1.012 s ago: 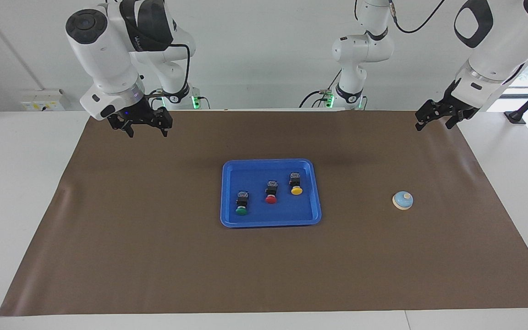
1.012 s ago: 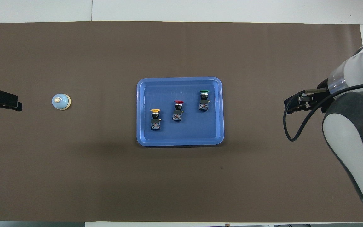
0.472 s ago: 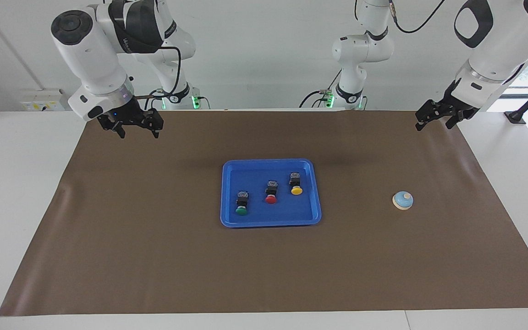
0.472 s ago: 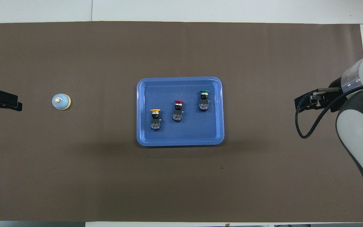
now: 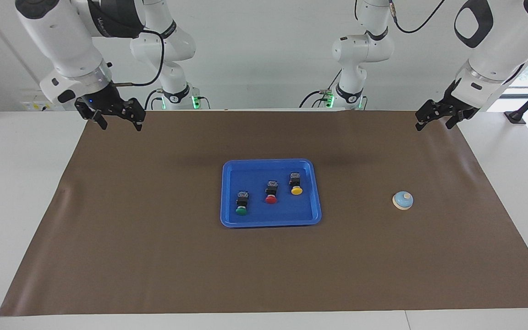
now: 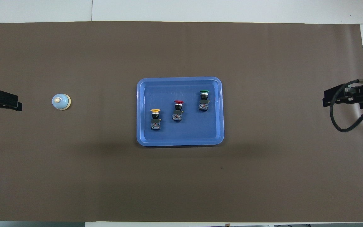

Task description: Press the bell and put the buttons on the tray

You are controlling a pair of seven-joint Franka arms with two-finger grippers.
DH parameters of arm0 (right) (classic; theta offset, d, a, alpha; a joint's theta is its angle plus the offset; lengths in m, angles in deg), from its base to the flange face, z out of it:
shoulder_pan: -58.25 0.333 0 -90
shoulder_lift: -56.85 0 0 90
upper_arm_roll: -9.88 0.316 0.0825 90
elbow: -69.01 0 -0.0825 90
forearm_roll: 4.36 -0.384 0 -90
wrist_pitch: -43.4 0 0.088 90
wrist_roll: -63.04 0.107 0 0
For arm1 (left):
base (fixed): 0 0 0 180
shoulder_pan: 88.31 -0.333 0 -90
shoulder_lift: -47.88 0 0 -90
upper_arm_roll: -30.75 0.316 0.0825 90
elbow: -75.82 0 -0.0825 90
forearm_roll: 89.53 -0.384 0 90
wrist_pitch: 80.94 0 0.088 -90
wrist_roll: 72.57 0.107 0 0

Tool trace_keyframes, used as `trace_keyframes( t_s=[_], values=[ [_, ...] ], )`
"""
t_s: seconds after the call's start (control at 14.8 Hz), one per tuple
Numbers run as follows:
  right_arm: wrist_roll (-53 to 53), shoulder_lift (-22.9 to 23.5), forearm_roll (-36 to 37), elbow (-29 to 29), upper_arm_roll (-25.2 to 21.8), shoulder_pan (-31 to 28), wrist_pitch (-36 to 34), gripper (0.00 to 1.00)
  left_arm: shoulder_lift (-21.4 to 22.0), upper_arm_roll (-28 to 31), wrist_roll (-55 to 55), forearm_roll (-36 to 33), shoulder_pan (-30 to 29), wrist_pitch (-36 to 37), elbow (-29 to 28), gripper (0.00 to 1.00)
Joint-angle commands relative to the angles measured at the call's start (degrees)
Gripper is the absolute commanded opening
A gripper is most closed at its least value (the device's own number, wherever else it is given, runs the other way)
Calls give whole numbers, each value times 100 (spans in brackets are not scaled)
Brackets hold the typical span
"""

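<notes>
The blue tray (image 5: 271, 161) lies in the middle of the brown mat, also in the overhead view (image 6: 180, 79). In it lie the green button (image 5: 241, 204), the red button (image 5: 271, 193) and the yellow button (image 5: 296, 184), on their sides in a slanted row; they also show overhead as green (image 6: 204, 100), red (image 6: 177, 110) and yellow (image 6: 155, 118). The light-blue bell (image 5: 403, 200) stands on the mat toward the left arm's end (image 6: 61, 101). My right gripper (image 5: 118, 123) is open and empty, raised over the mat's edge at the right arm's end (image 6: 326, 99). My left gripper (image 5: 433, 122) is open and empty, raised over the mat's edge at the left arm's end (image 6: 17, 105), and waits.
The brown mat (image 5: 154, 238) covers most of the white table. My left arm's white base (image 5: 351, 91) stands at the robots' edge of the table. A black cable loop (image 6: 342, 124) hangs by the right gripper.
My right arm has drawn back from the tray toward its own end of the table and risen. The left arm, tray, buttons and bell have not moved.
</notes>
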Motion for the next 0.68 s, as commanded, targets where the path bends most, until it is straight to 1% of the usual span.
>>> trace_keyframes(
  t_s=[0.0, 0.27, 0.47, 0.61],
  values=[
    [-473, -6, -62, 136, 45, -298, -131, 100, 153, 26, -47, 37, 20, 0, -161, 100],
    [-492, 3, -97, 136, 63, -299, -140, 100, 153, 18, -46, 37, 20, 0, -152, 100],
    [-483, -6, -316, 136, 45, -334, -227, 100, 153, 26, -38, 37, 20, 0, -152, 100],
    [-492, 3, -256, 136, 45, -334, -131, 100, 153, 26, -38, 37, 20, 0, -152, 100]
  ],
)
